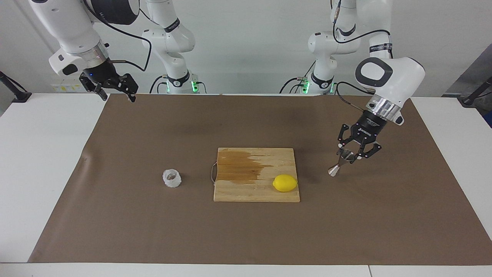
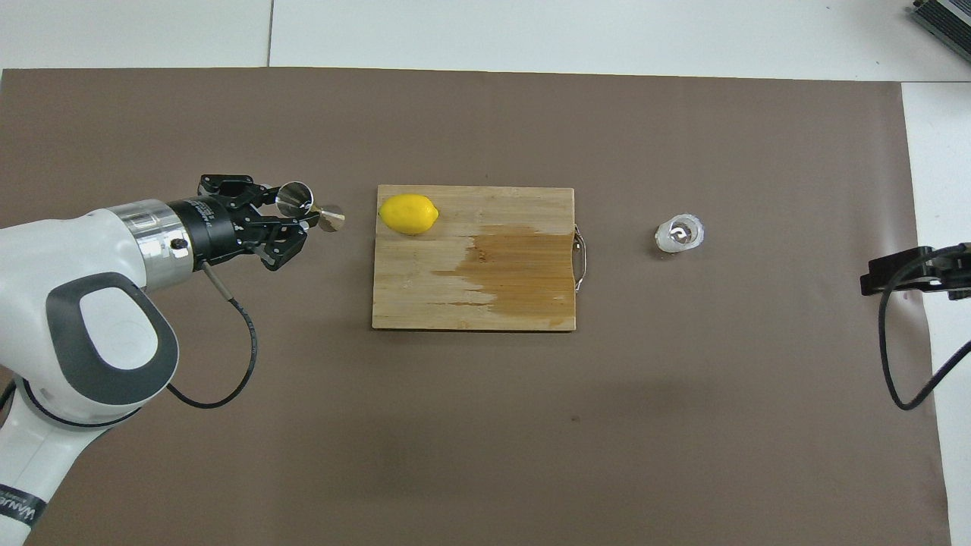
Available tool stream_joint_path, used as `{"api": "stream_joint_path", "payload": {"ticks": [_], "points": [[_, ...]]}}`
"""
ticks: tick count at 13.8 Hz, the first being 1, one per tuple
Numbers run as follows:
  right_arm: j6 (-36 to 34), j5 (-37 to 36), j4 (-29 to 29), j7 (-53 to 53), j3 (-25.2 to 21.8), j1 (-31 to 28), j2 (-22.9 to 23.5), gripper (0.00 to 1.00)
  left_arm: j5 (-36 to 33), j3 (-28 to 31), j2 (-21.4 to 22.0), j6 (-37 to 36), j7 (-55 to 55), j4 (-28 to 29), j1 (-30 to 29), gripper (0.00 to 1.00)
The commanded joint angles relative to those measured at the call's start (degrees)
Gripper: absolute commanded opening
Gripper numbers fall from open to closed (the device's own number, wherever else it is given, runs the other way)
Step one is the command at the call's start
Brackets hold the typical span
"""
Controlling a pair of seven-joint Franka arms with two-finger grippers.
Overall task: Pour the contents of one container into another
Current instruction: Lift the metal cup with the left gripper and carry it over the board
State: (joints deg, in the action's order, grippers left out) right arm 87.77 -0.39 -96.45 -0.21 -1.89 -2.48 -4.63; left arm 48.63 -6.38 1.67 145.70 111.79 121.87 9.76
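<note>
At the right of the facing view, the left gripper (image 1: 356, 151) is seen raised well above the brown mat (image 1: 115, 215), its fingers clamped on the steel jigger (image 1: 341, 162), which is held tilted with its lower cone pointing down toward the cutting board (image 1: 256, 192); that cone does not touch the mat. The glass cup (image 1: 172, 178) is found left of centre, standing upright on the mat, apart from the board's wire handle. A lemon (image 1: 285, 182) lies on the board's lower right part, beside a dark wet-looking stain. The right gripper (image 1: 115, 89) is seen waiting at the upper left, above the mat's corner, its fingers apart and empty. In the overhead view, the left gripper (image 2: 294, 213) is shown at the left of the frame with the jigger (image 2: 307, 209) lying almost sideways in its grip, one open mouth turned up toward the camera. The cup (image 2: 679, 233) is placed right of centre, and only the dark tip of the right gripper (image 2: 914, 271) is seen at the right edge. The step in hand is judged to be the carrying of the jigger; it is best levelled so that its upper mouth faces up, and held firmly at the waist, before the cup is brought to it and tipped slowly.
</note>
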Motion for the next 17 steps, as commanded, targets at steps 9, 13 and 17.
{"api": "stream_joint_path", "payload": {"ticks": [9, 13, 17], "points": [[-0.1, 1.1, 0.1, 0.6, -0.1, -0.2, -0.2, 1.00, -17.2, 0.6, -8.7, 7.5, 25.7, -11.3, 17.4, 0.00], [-0.1, 1.1, 0.1, 0.6, -0.1, -0.2, -0.2, 1.00, -17.4, 0.6, -10.7, 11.1, 25.2, -11.6, 19.7, 0.00], [-0.1, 1.1, 0.1, 0.6, -0.1, -0.2, -0.2, 1.00, -17.5, 0.7, -16.8, 13.2, 25.7, -14.9, 23.5, 0.00]]}}
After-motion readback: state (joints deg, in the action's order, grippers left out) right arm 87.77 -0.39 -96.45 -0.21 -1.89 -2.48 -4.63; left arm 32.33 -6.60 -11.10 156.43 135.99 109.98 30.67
